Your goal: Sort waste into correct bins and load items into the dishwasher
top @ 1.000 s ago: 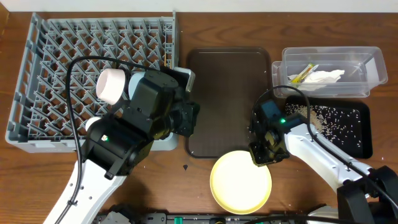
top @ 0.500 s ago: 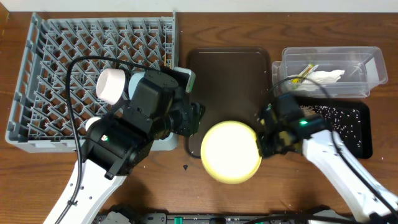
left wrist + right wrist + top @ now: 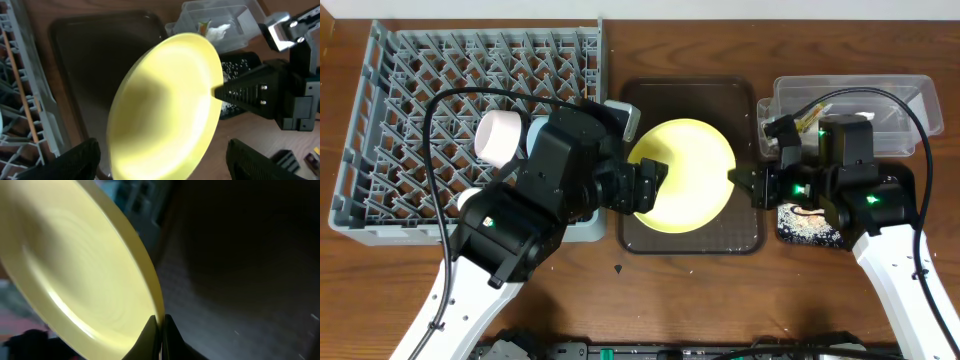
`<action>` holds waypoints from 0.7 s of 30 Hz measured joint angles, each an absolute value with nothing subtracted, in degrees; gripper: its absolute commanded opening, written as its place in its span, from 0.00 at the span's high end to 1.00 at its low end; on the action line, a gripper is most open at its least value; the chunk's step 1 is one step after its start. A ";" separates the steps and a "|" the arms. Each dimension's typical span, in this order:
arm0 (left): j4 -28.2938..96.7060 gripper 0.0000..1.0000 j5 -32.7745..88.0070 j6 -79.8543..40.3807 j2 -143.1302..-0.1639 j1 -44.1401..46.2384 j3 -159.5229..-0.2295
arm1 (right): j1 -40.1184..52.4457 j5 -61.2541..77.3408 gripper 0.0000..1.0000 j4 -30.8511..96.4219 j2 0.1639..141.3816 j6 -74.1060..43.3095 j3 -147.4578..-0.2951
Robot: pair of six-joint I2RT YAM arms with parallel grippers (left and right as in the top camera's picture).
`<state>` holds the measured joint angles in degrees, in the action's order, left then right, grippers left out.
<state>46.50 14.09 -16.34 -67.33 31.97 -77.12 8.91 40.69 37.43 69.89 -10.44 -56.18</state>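
One thin rim pinch by the right gripper [image 3: 735, 183] holds the tilted yellow plate [image 3: 682, 175]; the left gripper [image 3: 650, 185] gapes apart, so a slip would drop it on the brown tray [image 3: 660, 100]

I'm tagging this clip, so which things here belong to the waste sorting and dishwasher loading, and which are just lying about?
Job: yellow plate, pinched at its rim by the right tool; grey dish rack; white cup in it; clear tub; black tray with rice scraps; left tool, open beside the plate.
Lying about: brown serving tray; wooden table.
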 measured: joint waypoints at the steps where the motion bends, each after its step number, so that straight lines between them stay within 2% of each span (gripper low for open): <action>1: 46.57 0.19 14.35 -16.34 -67.33 31.62 -77.12 | 8.91 42.04 0.99 36.62 69.89 -10.48 -56.18; 16: 48.60 0.20 16.23 -14.96 -66.17 25.58 -77.12 | 7.57 53.74 0.99 30.94 69.89 -9.37 -56.18; 19: 47.92 0.33 20.49 -14.90 -66.06 25.58 -77.12 | 7.60 57.32 0.99 29.26 69.89 -8.88 -56.18; 21: 47.27 0.52 23.73 -14.50 -66.06 25.58 -77.12 | 7.60 58.35 0.99 28.53 69.89 -8.88 -56.18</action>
<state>47.27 23.73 -14.50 -66.06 25.58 -77.12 7.60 58.35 28.53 69.89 -8.88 -56.18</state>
